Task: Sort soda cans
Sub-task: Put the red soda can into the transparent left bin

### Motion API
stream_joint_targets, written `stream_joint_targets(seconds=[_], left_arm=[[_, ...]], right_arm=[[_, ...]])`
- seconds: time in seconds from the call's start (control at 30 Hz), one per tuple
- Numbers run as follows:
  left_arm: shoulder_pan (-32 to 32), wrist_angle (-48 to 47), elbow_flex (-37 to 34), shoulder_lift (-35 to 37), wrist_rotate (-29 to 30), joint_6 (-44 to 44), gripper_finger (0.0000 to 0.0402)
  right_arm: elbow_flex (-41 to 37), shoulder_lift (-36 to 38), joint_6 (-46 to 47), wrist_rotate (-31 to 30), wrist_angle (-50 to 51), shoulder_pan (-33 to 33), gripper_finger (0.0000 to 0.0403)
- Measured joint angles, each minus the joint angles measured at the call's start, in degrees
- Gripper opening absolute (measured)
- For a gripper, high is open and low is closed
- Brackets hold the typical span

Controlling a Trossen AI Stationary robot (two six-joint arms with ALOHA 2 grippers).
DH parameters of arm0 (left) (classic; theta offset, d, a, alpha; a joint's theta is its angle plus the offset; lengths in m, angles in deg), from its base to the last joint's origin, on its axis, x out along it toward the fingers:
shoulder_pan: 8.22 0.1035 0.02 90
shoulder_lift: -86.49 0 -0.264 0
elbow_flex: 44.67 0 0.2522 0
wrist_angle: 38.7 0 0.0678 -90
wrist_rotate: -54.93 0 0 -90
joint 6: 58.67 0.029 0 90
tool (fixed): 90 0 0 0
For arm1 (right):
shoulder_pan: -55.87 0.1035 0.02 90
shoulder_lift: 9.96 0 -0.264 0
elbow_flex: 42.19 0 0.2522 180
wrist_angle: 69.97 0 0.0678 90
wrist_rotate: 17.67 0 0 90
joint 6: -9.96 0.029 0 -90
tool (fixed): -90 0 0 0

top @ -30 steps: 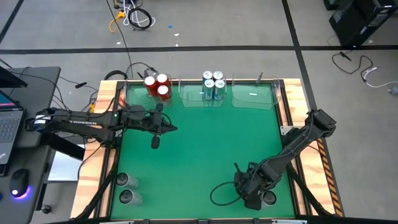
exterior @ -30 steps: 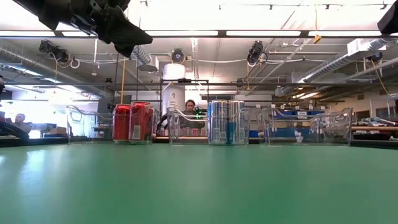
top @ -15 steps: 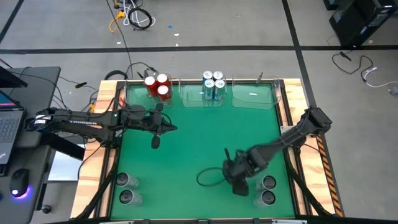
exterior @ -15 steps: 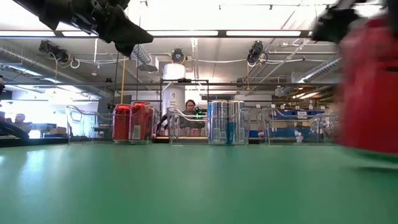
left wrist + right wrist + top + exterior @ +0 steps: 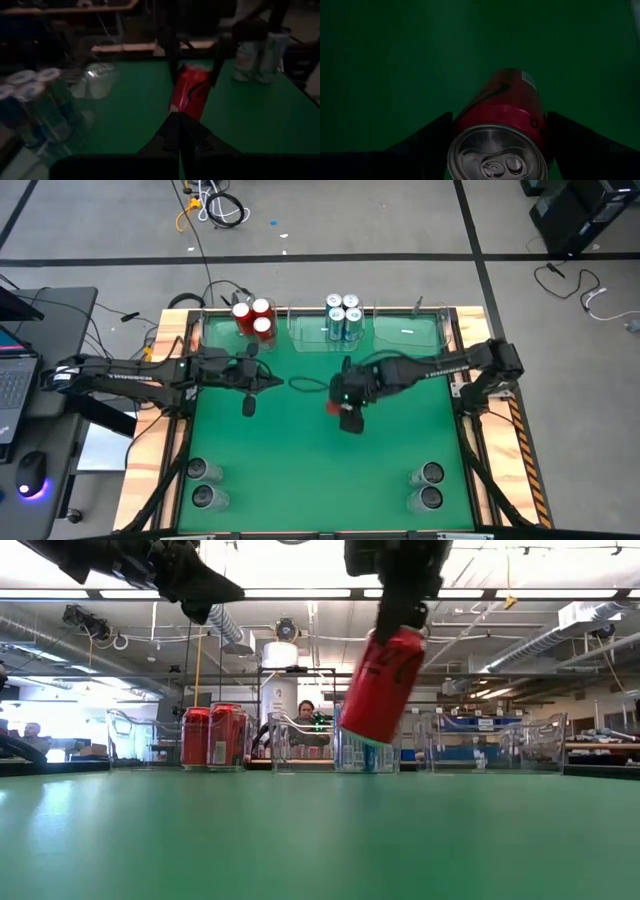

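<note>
Over the green counter, the left gripper hovered left of centre, fingers together. Just right of it, the right gripper had its fingers clamped on a red cylindrical metal can, tilted above mid-counter.

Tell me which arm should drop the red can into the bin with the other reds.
Right. The right gripper already holds the red can tilted above mid-table, clear of the mat. The left gripper hovers nearer the red cans' bin, fingers shut and empty, so using it would probably mean a handover.
</note>
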Motion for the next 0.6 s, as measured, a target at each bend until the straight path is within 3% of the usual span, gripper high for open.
stream_joint_targets(seconds=[0.3, 0.6], left_arm=[[0.13, -1.45, 0.00, 8.58, 1.51, 0.27, 0.0001], [0.17, -3.53, 0.00, 14.59, 1.56, 0.42, 0.0001]], right_arm=[[0.07, 0.02, -5.75, 0.24, -8.86, -5.73, 0.0275], [4.46, 0.07, -9.40, -0.14, -17.29, -6.58, 0.0275]])
